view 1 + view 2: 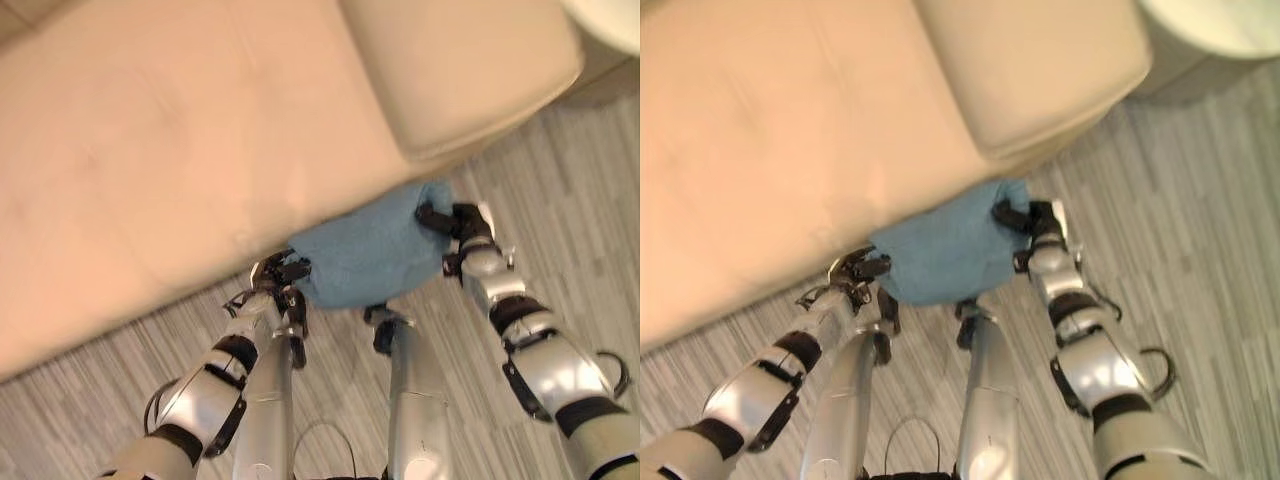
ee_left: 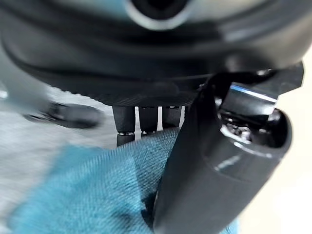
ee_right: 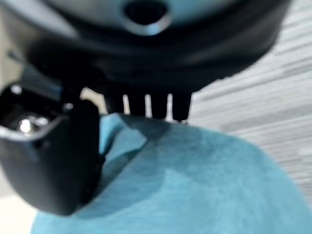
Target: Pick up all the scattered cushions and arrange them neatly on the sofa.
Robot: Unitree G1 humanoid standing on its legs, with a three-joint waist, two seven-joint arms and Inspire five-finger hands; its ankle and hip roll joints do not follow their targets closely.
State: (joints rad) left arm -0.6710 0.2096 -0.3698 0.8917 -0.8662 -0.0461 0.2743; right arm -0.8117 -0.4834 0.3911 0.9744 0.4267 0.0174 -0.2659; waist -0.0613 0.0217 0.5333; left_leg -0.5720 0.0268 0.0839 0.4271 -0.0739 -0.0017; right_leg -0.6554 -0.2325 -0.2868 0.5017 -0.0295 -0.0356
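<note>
One blue cushion [image 1: 368,252] hangs against the front edge of one beige sofa [image 1: 180,130], pinched between the left hand [image 1: 283,275] and the right hand [image 1: 452,222], both clamped on its opposite ends.

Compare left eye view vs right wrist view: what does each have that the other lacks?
Left eye alone: the left hand gripping the blue cushion at one edge, and both arms reaching in. Right wrist alone: a close look at the right hand, thumb pressed on the fabric and fingers hooked behind it. Both: the beige sofa, the cushion, the right hand on it, and the striped grey floor.
</note>
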